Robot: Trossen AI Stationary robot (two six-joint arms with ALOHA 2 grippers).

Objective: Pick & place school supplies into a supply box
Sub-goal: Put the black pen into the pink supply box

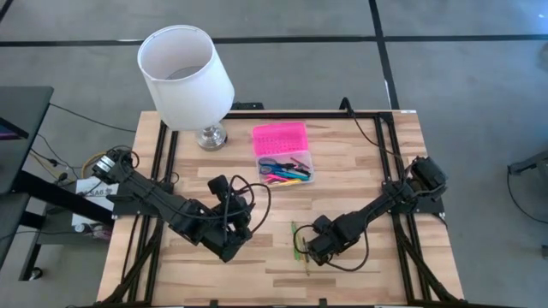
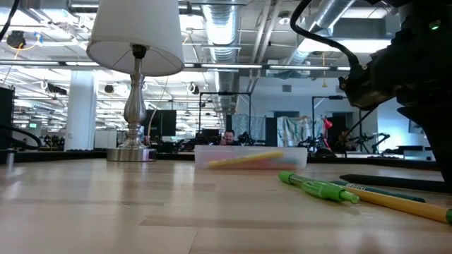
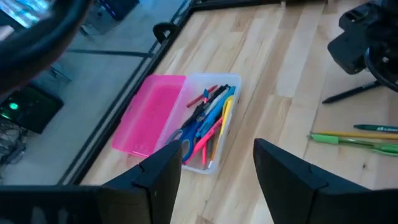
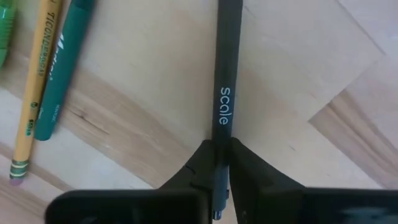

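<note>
The supply box [image 1: 287, 168] lies open at the table's middle. Its pink lid [image 1: 279, 137] is folded back toward the far edge, and pens and blue-handled scissors [image 3: 186, 130] lie in its clear base. A black pen [image 4: 224, 93] printed "scale" lies on the wood with my right gripper [image 4: 221, 168] shut on it. Beside it lie a yellow pencil [image 4: 34, 81] and a dark green pen [image 4: 62, 68]; a light green pen [image 2: 318, 188] shows in the low view. My left gripper [image 3: 217, 186] hovers open left of the box, holding nothing. My right gripper pinches the black pen between its two fingers, on the barrel just past the printed word [image 4: 222, 140], near one end. The fingers [image 4: 245, 165] come from above, pointing down, and lie across the pen. The pen still lies flat along the table.
A lamp with a white shade [image 1: 187, 77] stands at the far left of the table. Black rails [image 1: 163, 145] run along the table's left and right sides. Bare wood lies between the box and the loose pens.
</note>
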